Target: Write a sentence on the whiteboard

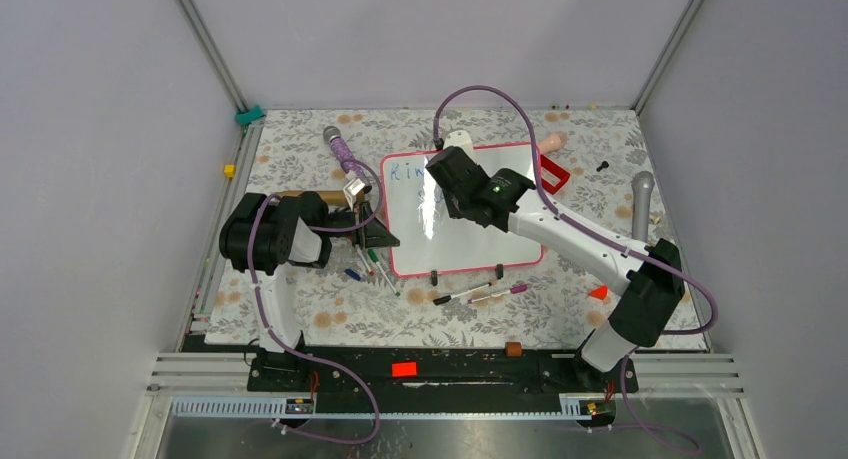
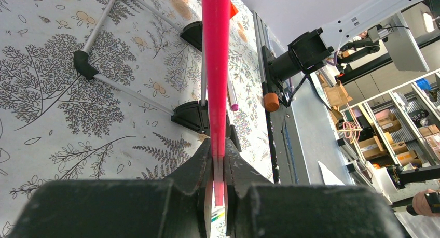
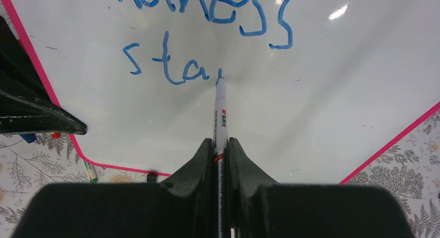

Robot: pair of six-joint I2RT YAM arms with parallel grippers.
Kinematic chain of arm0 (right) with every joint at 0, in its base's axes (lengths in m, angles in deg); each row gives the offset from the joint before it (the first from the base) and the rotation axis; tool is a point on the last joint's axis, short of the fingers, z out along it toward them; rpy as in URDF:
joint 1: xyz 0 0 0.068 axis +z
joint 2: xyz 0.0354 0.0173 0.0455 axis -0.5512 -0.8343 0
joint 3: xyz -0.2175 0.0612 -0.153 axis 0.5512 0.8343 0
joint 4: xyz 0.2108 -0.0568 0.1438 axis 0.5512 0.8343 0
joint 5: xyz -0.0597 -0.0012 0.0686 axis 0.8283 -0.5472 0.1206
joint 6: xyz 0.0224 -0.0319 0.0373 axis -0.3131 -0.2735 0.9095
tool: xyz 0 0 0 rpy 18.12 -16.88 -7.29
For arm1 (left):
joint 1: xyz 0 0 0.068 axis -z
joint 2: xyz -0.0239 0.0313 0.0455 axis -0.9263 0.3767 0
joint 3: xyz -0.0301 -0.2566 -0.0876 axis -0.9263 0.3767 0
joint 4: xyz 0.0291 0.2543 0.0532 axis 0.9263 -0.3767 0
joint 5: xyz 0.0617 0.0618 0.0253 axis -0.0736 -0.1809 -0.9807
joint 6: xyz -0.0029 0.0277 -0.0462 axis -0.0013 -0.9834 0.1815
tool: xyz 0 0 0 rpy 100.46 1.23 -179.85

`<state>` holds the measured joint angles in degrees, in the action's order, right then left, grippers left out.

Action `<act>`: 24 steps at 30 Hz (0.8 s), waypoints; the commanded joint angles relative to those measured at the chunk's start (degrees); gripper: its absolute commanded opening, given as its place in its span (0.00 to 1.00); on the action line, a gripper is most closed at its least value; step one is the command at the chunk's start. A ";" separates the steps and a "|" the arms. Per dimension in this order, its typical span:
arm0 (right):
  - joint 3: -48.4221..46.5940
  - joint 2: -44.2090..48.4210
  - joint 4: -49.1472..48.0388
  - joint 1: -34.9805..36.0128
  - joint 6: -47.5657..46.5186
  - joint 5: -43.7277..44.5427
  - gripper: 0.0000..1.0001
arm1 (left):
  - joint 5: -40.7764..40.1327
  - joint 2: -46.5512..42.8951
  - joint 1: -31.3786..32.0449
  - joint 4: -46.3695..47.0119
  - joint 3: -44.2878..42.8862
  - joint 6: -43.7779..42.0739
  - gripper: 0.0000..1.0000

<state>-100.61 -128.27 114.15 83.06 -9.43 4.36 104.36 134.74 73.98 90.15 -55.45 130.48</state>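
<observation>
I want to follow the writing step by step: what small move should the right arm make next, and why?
Probably a short drag of the tip across the whiteboard, to carry on the letter. The right gripper is shut on the marker, whose tip touches a barely begun blue stroke after "sta". The left gripper clamps the pink rim, steadying it.

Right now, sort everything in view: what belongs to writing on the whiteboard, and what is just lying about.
In use: whiteboard; blue marker, tip on the board, in the right end effector; left end effector clamping the board's pink rim.
Lying about: loose pens near the board; red object beside it; purple-handled microphone; yellow block.
</observation>
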 commanded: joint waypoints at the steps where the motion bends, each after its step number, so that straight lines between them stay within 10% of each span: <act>1: -1.01 -0.39 -1.55 -1.59 0.24 4.72 0.00 | 0.46 -0.40 -0.04 4.08 -0.83 -1.72 0.00; 24: 6.16 8.84 -9.40 -1.80 0.18 4.90 0.00 | 0.54 -0.26 0.20 4.13 -0.65 -1.81 0.00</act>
<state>-98.38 -126.24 111.86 82.71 -9.12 6.35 104.36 134.74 74.00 90.32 -55.43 130.54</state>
